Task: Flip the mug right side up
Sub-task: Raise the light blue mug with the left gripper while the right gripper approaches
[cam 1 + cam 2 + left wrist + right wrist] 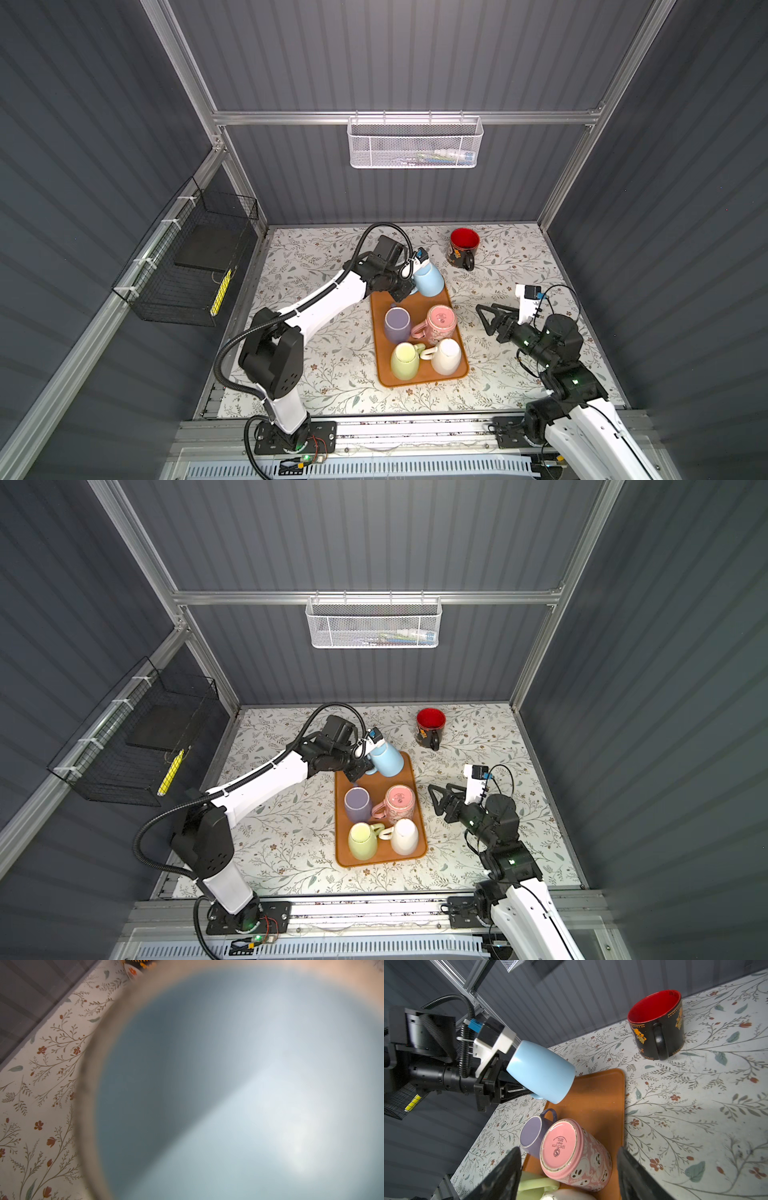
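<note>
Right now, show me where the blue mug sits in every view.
In a top view: blue mug near centre, tilted over the orange tray's far end.
In a top view: same place, near centre.
Left wrist: blurred, filling most of the picture.
Right wrist: mid-picture, lifted above the tray.
Shared landmark: the tray, except in the left wrist.

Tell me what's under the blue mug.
The blue mug, tilted in the left hand, hangs over the far edge of the orange tray; only bare tray shows beneath. Its opening faces away, so the inside is hidden.
</note>
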Controlling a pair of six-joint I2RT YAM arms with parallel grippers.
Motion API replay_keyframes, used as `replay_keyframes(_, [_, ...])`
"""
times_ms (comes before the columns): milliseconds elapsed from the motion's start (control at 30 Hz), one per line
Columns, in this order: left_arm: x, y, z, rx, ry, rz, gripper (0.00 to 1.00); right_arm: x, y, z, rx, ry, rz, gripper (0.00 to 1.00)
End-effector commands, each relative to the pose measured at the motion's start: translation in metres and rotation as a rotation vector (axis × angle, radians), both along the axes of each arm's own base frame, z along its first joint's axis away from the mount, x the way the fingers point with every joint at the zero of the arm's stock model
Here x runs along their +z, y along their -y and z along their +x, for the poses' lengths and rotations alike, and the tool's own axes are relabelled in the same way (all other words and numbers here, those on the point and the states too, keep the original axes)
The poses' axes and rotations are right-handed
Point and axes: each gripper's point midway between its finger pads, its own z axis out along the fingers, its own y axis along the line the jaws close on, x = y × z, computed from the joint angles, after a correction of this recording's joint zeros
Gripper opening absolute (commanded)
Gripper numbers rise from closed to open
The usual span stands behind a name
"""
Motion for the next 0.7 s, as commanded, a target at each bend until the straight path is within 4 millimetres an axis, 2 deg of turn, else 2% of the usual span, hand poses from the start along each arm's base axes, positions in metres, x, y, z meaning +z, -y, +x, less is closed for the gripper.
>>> replay_keyframes(0, [0.048, 0.012, -0.006, 0.007, 0.06, -0.19, 0.0, 0.019, 0.001, -0.002, -0.009, 0.032, 0.039, 0.72])
replay_keyframes(300, [0.082, 0.0, -0.021, 0.114, 0.034, -0.386, 0.0, 0.04, -0.008, -0.008, 0.047, 0.079, 0.148, 0.72])
replay_keyframes(567, [0.119, -0.012, -0.034, 0.195, 0.017, -0.669, 0.0, 0.06, -0.023, -0.016, 0.153, 0.131, 0.253, 0.72])
replay_keyframes(667, [0.126, -0.015, -0.038, 0.211, -0.005, -0.741, 0.0, 0.066, -0.025, -0.018, 0.168, 0.146, 0.262, 0.72])
